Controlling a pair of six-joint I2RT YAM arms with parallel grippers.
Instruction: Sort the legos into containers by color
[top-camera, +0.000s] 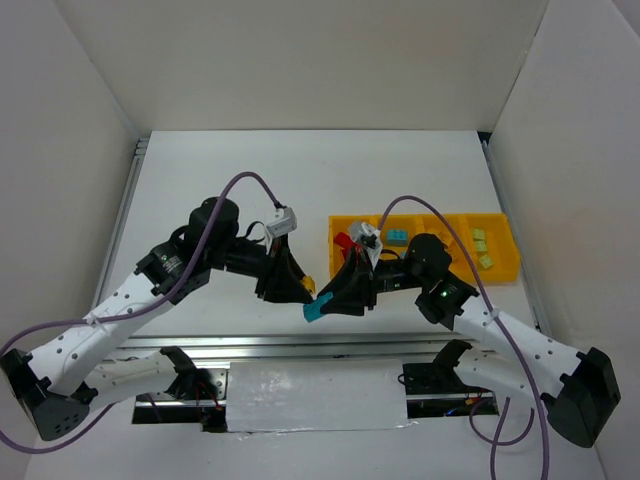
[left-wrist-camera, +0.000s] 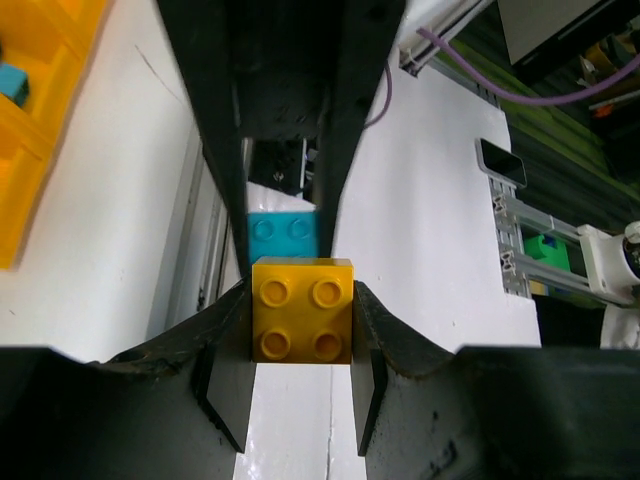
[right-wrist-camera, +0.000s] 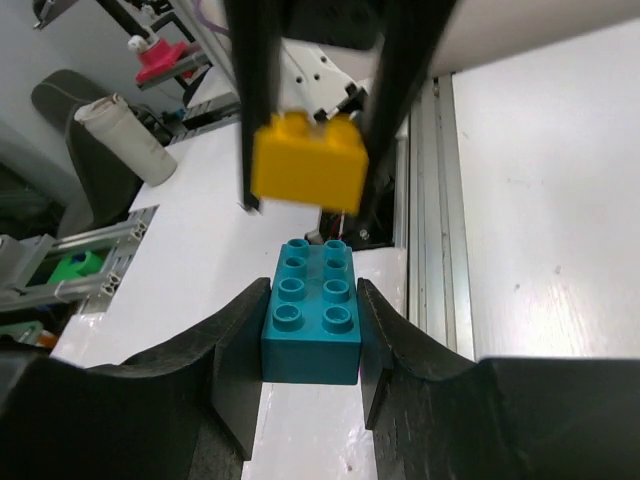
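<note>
**Two bricks held end to end at the near edge of the tabletop**

1. Tabletop (top-camera: 300, 180): white, walled on three sides. I see it whole only from the top camera.
2. Left arm (top-camera: 150, 290) and right arm (top-camera: 500, 325): both reach inward, and their tips meet near the middle of the near edge, just off the tray's left end.
3. Tray (top-camera: 497, 222): yellow-orange, four compartments in a row, right of centre.
   - From above I count a red brick (top-camera: 347, 243) in the leftmost compartment, a blue brick (top-camera: 398, 237) in the next, and pale green bricks (top-camera: 480, 240) in the rightmost.
   - The right arm partly hides the third compartment.
   - The left wrist camera catches only a corner of the tray, and the right wrist camera none of it.
4. Left fingers (left-wrist-camera: 215, 350): drawn in tight against two opposite sides of a yellow brick (left-wrist-camera: 302, 310), which shows four studs to its camera.
5. Right fingers (right-wrist-camera: 235, 350): closed narrowly on the long sides of a teal brick (right-wrist-camera: 310, 325), which has eight studs.
6. View notes:
   - The left wrist camera shows only the top strip of the teal brick, just beyond the yellow one.
   - The right wrist camera shows the yellow brick blurred, between the other arm's dark fingers, just beyond the teal.
   - I cannot tell from any view whether the two bricks touch.
</note>
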